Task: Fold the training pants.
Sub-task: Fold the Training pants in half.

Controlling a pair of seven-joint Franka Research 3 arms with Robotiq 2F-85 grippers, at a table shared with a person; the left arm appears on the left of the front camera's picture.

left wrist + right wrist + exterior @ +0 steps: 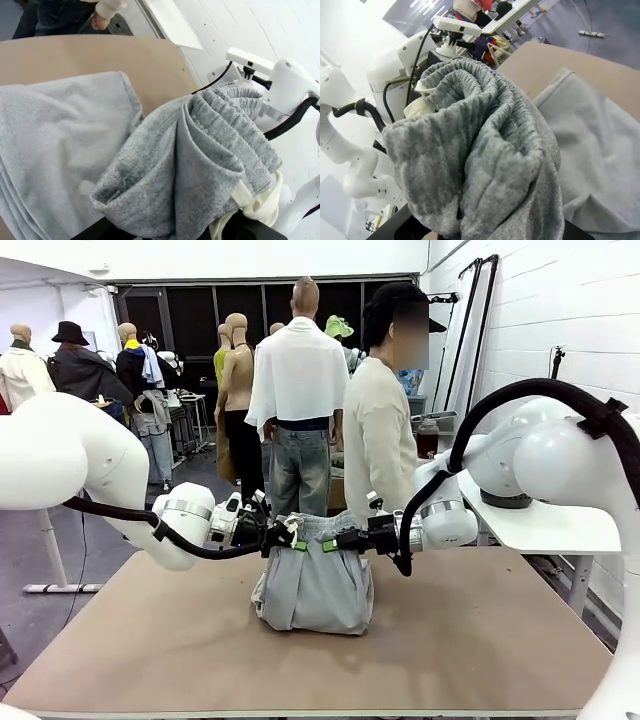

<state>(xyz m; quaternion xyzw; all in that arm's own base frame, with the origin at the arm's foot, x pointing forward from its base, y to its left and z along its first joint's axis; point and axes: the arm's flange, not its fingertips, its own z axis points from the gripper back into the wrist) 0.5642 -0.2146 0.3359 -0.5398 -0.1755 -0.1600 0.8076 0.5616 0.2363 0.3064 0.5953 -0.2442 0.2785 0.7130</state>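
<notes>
Training pants (pixel 318 585) sit mid-table (pixel 480 640), waistband lifted above the folded lower part; left gripper (pixel 282 537) clamps the waistband's left end; right gripper (pixel 345 539) apparently clamps its right end; person (pixel 378 435) stands far side.

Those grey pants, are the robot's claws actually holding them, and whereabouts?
Yes. The left gripper and right gripper each pinch the training pants at the gathered waistband, lifted off the table.
</notes>
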